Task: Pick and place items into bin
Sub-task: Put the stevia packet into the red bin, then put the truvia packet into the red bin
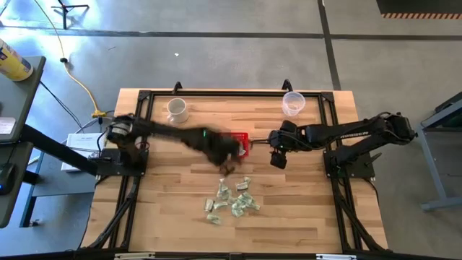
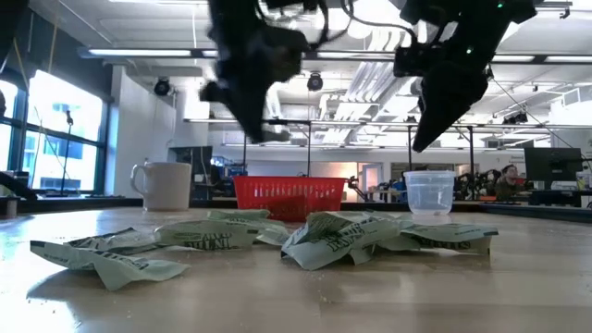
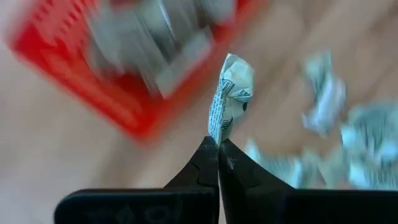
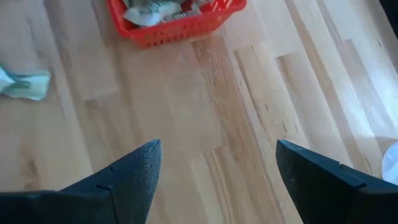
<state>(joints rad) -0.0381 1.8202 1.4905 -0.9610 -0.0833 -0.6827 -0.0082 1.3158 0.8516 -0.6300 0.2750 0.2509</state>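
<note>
Your left gripper (image 3: pixel 218 144) is pinched shut on one wrapper piece (image 3: pixel 230 96), standing up from the tips, and the red basket (image 3: pixel 93 74) sits just beyond it — carry it over the rim. Right gripper (image 4: pixel 217 165) hangs wide open beside the basket; the loose pile (image 1: pixel 232 198) lies well nearer the table's front edge.

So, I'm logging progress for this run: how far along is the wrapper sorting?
Partly done. Several wrinkly green-and-white wrappers already lie in the small red mesh basket. The left gripper is shut on one pale crumpled wrapper near the basket. A cluster of loose wrappers remains on the wooden table. The right gripper hangs open, empty.
</note>
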